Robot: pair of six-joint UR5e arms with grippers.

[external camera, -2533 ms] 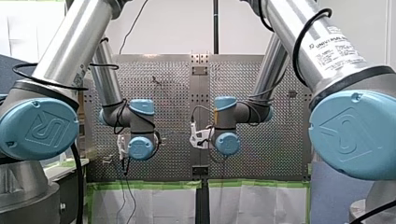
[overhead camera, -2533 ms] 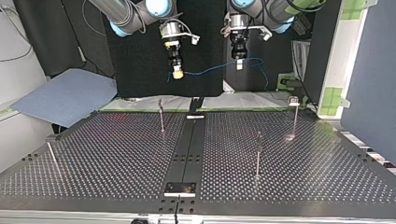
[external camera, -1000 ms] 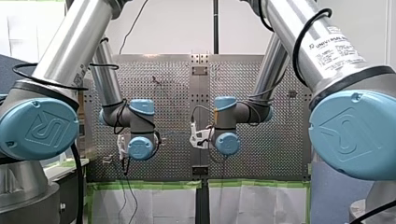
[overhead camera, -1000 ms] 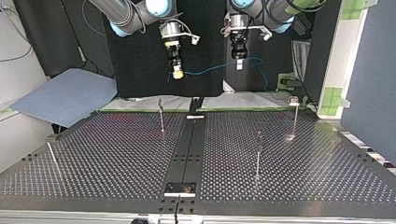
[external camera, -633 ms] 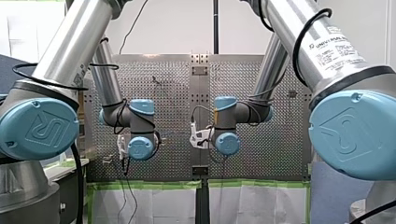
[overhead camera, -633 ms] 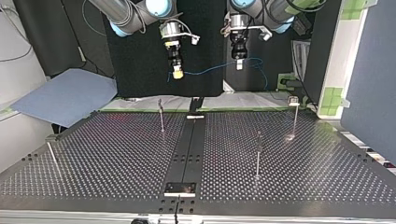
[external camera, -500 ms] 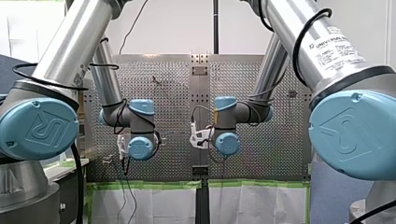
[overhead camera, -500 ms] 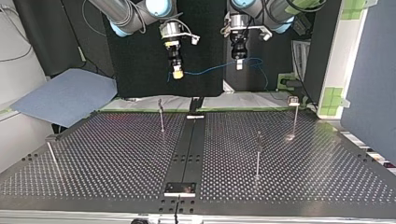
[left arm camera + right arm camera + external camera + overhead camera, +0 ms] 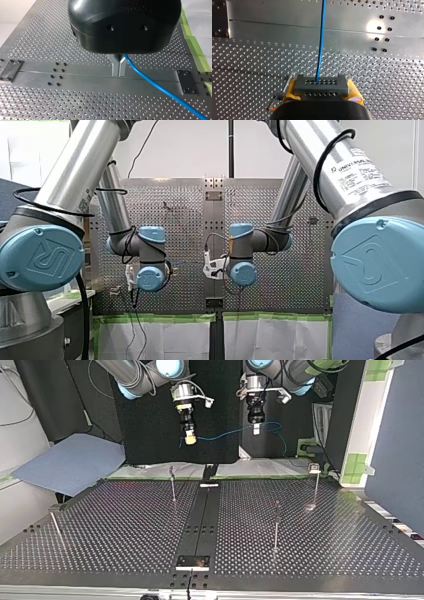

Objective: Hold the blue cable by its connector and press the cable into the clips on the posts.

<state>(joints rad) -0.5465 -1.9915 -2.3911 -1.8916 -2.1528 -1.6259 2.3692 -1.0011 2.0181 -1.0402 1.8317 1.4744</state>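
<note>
Nothing has visibly shifted since the earlier frames: both arms, the cable and the posts sit where they were.

In the top view my right gripper (image 9: 189,438), with yellow pads, hangs above the far edge of the perforated metal table (image 9: 125,527), towards that view's left. My left gripper (image 9: 256,428) hangs level with it, further to that view's right. The thin blue cable (image 9: 225,433) runs between the two in the air, well above the table. Past my left gripper it droops in a loose loop.

The right wrist view shows the claw (image 9: 320,86) clamped on the dark grey rectangular connector (image 9: 320,90), with a yellow pad (image 9: 290,88) pressed against each end. The cable (image 9: 320,50) leaves the connector's middle and runs straight ahead over the table.

In the left wrist view the two metal fingers (image 9: 115,65) of the black claw (image 9: 119,74) are pinched narrow, with only a slit between them. The cable (image 9: 160,87) comes out from between them near their base and slants away to one side above the holes.

Four slim metal posts (image 9: 276,527) stand upright on the table, well apart from one another. None of them touches the cable.
</note>
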